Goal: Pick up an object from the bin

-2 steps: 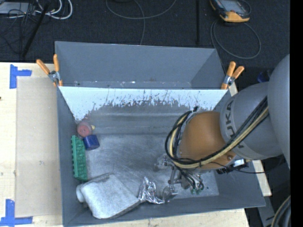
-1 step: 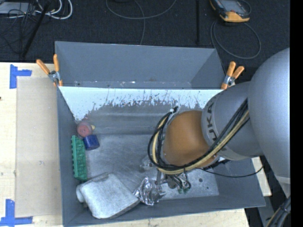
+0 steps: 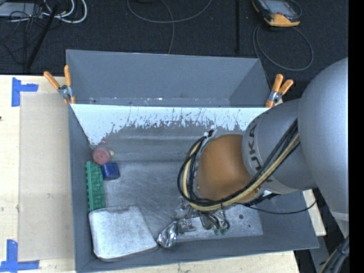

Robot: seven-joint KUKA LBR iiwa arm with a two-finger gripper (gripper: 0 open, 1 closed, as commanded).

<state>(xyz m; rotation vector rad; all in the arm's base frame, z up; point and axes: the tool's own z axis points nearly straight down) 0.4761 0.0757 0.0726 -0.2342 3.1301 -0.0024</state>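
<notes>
A crumpled, shiny silver lump [image 3: 169,236] lies on the bin [image 3: 142,181] floor just beside the pincer [image 3: 199,222], at its 8 o'clock. Whether the pincer is spread or pressed together cannot be told. A rough white pad [image 3: 121,232] lies beyond.

The pincer [image 3: 193,220] is mostly covered by the orange cover [image 3: 222,166] and cables [image 3: 190,175]; little of it can be made out. Part of the bin [image 3: 170,78] floor and its right wall are hidden under the arm [image 3: 318,135], which is cut off at lower right. A green thing [image 3: 223,226] lies by the bin's left wall; kind cannot be told. Contact between pincer and the crumpled silver thing [image 3: 169,236] cannot be judged. The pink thing [image 3: 102,155] is too small to be identified.
</notes>
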